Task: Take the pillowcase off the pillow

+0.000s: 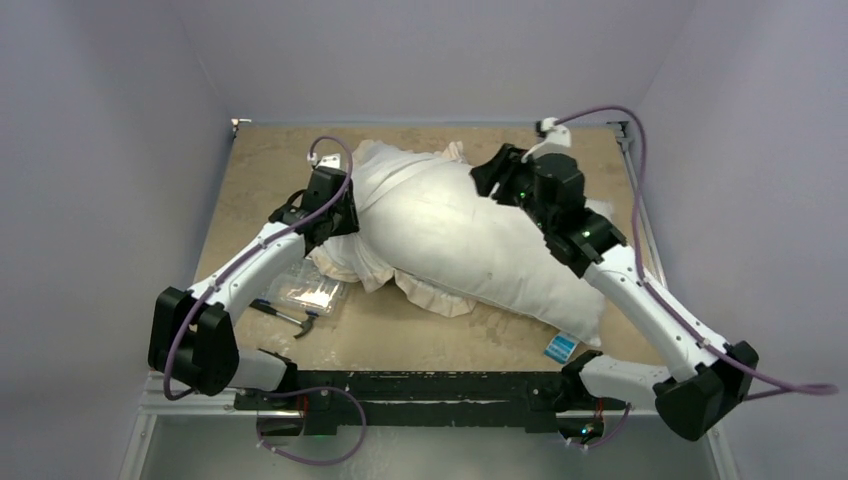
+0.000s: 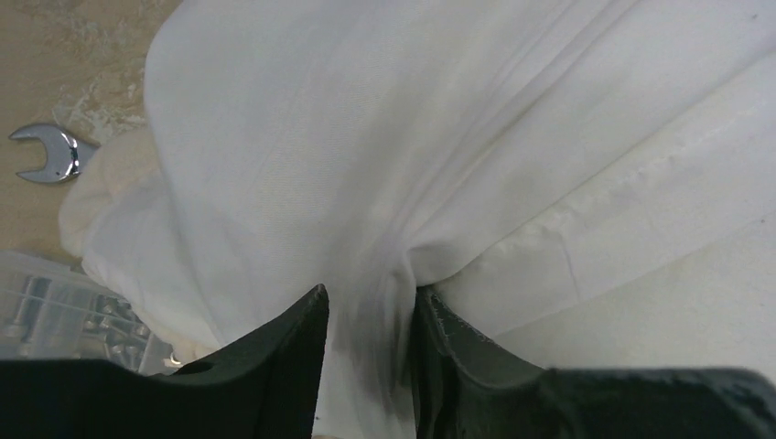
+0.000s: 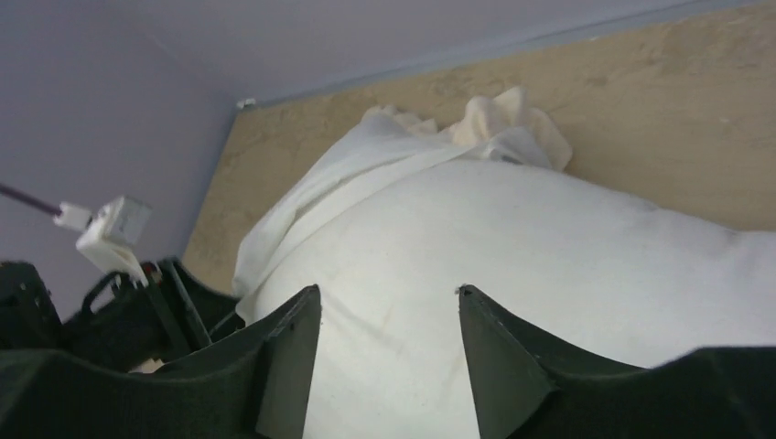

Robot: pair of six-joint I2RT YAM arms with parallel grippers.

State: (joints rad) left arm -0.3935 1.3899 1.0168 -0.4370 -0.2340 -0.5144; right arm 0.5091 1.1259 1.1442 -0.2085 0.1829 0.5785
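Note:
The pillow (image 1: 500, 250) is a plump white cushion lying slantwise across the table, with its blue tag (image 1: 560, 347) at the near right corner. The pillowcase (image 1: 385, 175) is bunched white side out over the pillow's far left end, and its cream frill (image 1: 440, 298) spills out beneath. My left gripper (image 1: 350, 215) is opening around a fold of the pillowcase (image 2: 320, 137), which sits between the jaws of the gripper (image 2: 371, 302). My right gripper (image 1: 482, 182) is open and empty over the pillow (image 3: 549, 247), with wide jaws (image 3: 389, 293). The pillowcase (image 3: 302, 197) lies beyond.
A clear plastic box (image 1: 310, 292) and a dark tool (image 1: 285, 318) lie near the left arm. A chrome wrench (image 2: 50, 154) and the box (image 2: 55, 320) show in the left wrist view. Grey walls close in three sides of the table (image 1: 270, 160).

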